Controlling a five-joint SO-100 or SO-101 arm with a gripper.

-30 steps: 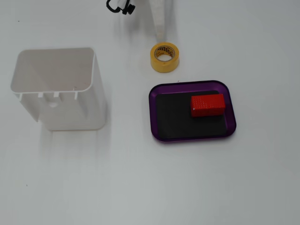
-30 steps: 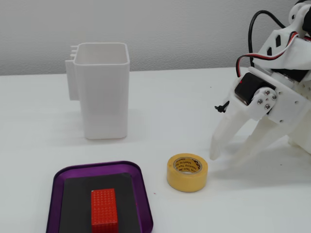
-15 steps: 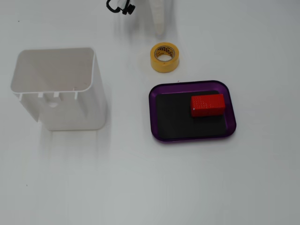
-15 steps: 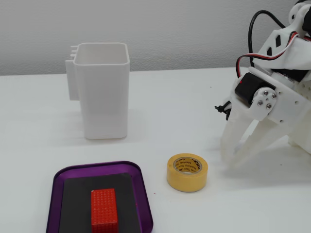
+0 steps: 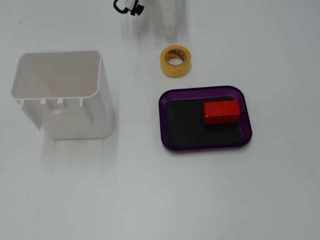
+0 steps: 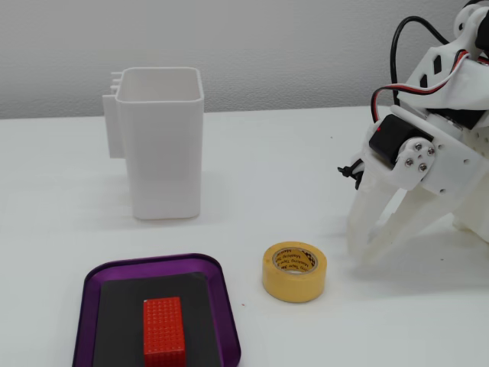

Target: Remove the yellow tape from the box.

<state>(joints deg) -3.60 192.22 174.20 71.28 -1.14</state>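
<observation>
One tape (image 6: 295, 271), a yellow ring with printed card core, is seen flat on the tabletop (image 6: 267, 176) just beside the claw (image 6: 370, 248), outside the box (image 6: 221, 306). Claw fingers are parted, holding nothing. One purple tray-shaped box, one textured red block (image 6: 163, 329) inside, one white tub (image 6: 164, 153) farther off.

1. The yellow tape (image 5: 175, 61) (image 6: 294, 271) was bright yellow, with a brownish core carrying dark print.
2. The box (image 5: 205, 90) (image 6: 153, 264), near the tape, had a translucent purple rim and a flat black floor.
3. The red block (image 5: 221, 112) (image 6: 164, 329) inside the box was vivid red with a fine dotted texture.
4. The container (image 5: 65, 95) (image 6: 162, 145) was plain white.
5. The counter (image 5: 150, 200) (image 6: 267, 176) was white.
6. The gripper (image 6: 363, 256) had white jaws, a black motor and red and black wires.
</observation>
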